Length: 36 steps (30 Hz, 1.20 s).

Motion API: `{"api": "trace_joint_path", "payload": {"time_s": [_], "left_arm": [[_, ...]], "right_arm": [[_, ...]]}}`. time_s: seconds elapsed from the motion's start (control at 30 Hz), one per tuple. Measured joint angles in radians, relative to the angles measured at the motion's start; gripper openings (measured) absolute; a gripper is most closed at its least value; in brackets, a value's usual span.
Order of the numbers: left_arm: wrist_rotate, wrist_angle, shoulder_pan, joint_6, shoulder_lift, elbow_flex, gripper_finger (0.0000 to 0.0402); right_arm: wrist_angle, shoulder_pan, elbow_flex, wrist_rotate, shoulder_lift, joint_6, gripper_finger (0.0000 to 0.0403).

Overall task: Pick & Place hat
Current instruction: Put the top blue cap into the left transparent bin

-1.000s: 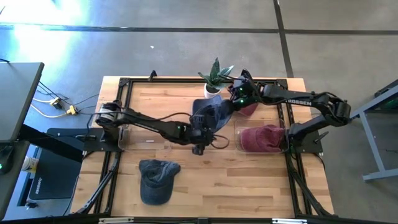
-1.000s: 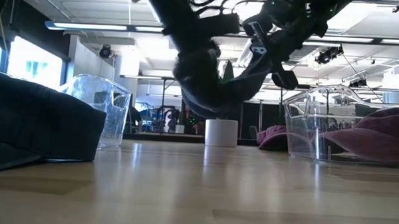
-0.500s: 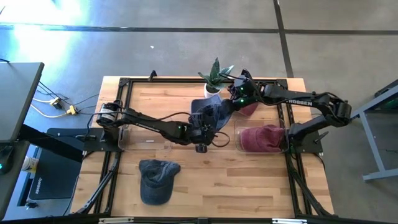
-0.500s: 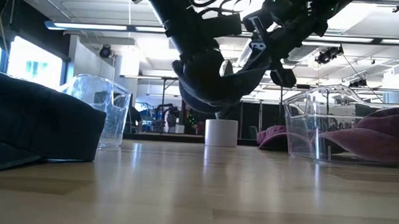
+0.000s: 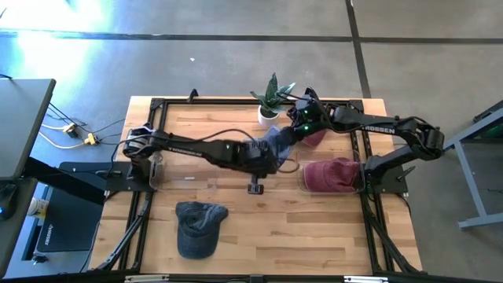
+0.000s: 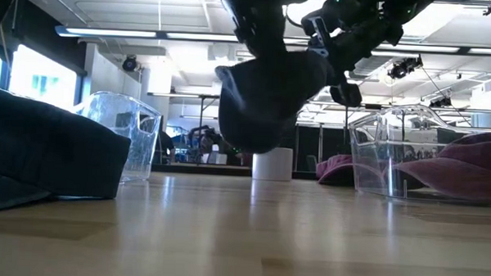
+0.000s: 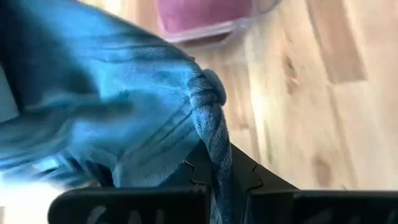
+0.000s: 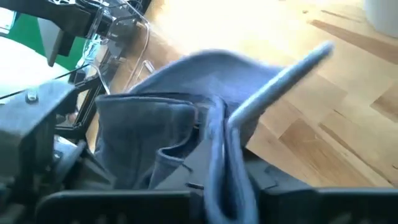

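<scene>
A blue hat hangs above the middle of the table between my two grippers; in the low view the blue hat is clear of the tabletop. My left gripper is at the hat's left side and is shut on its cloth. My right gripper is at the hat's far right side and is also shut on it. In the right wrist view the hat's stiff grey brim sticks out past the fingers. My left gripper pinches a bunched fold of the hat's blue cloth between its two fingers. It holds several layers gathered into a ridge. The hat is lifted clear of the table. My right gripper pinches an edge of the hat's cloth between its two fingers, coming from the table's right side. The rest of the hat spreads out beyond the fingers, clear of the table.
A second dark blue hat lies near the table's front left. A clear bin at the right holds a maroon hat. Another maroon hat lies behind my right gripper. A potted plant stands at the far edge, and a clear bin at the left.
My left gripper has risen and gone slightly to the right, up to the hanging hat, and has shut on its cloth. The hat now hangs bunched between both grippers, at about the same height above the table.
</scene>
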Motion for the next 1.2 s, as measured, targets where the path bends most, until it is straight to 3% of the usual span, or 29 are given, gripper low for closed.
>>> {"api": "trace_joint_path", "payload": {"time_s": [0.2,0.33,0.63,0.93,1.2], "left_arm": [[0.089,-0.159,0.047,-0.082,-0.018,0.04,0.0002],[0.081,-0.2,0.064,-0.144,-0.069,0.041,0.0001],[0.004,-0.19,0.11,-0.27,-0.257,0.04,0.0],[-0.224,-0.294,0.093,-0.479,-0.443,0.042,0.0],[-0.552,-0.706,-0.069,-0.894,-0.579,0.039,0.0]], "right_arm": [[0.043,-0.004,0.0,-0.057,-0.02,-0.044,0.0141],[0.067,-0.017,-0.001,-0.027,-0.096,-0.056,0.0192],[0.065,-0.036,-0.001,0.096,-0.311,-0.083,0.0215],[0.062,-0.036,-0.001,0.127,-0.369,-0.083,0.0215],[0.078,-0.036,-0.001,0.159,-0.325,-0.098,0.0215]]}}
